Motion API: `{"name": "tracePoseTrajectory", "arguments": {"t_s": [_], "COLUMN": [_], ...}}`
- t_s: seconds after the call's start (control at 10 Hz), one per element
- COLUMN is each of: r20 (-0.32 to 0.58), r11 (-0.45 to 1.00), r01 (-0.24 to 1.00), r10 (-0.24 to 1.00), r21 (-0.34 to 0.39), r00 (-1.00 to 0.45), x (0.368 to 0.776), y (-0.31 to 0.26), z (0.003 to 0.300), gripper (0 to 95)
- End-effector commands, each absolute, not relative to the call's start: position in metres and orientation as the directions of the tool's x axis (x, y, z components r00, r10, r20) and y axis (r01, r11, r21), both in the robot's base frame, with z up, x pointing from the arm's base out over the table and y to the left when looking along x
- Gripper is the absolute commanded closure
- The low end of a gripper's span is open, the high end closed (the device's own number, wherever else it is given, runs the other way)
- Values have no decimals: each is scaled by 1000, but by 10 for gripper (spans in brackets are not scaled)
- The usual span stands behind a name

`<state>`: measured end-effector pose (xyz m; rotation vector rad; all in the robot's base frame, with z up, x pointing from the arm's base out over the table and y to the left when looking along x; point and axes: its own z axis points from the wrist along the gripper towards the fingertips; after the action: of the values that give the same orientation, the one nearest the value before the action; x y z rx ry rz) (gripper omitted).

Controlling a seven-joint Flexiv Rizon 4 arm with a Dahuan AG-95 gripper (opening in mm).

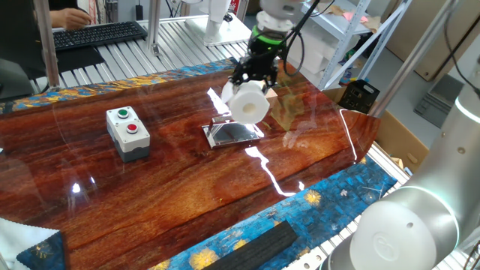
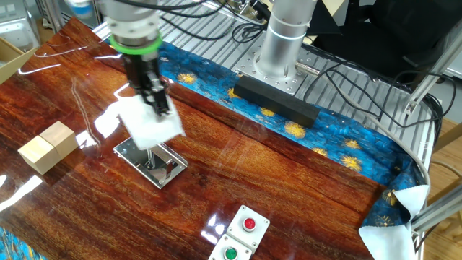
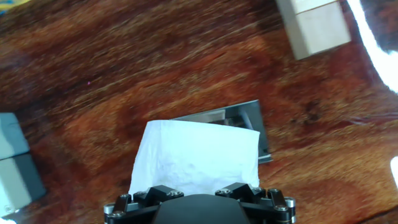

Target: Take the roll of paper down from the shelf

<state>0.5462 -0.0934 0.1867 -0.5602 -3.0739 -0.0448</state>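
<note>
The white roll of paper [image 1: 248, 103] hangs in my gripper [image 1: 253, 75], lifted above the chrome shelf [image 1: 234, 133]. In the other fixed view the roll [image 2: 148, 123] is clamped by the black fingers [image 2: 154, 92] over the shelf's mirror-like base plate [image 2: 155, 165], and the short bar stands free below it. In the hand view the roll [image 3: 194, 155] fills the middle between the finger mounts, my gripper [image 3: 196, 190] is shut on it, and the shelf [image 3: 245, 118] shows behind it.
A grey button box [image 1: 127, 132] with a green and a red button sits left of the shelf. A tan wooden block [image 2: 48, 146] lies on the table. A black bar [image 2: 274, 100] lies on the blue cloth by the arm base.
</note>
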Motion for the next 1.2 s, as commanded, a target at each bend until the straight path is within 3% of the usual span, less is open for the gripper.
{"name": "tracePoseTrajectory", "arguments": {"t_s": [0.1,1.2], "r20": [12,21], "r11": [937,950], "r01": [346,313], "r10": [346,312], "r21": [43,20], "r00": [-938,-950], "x": [550,566], "y": [-92,-91], "z": [181,175], "gripper": [950,950]}}
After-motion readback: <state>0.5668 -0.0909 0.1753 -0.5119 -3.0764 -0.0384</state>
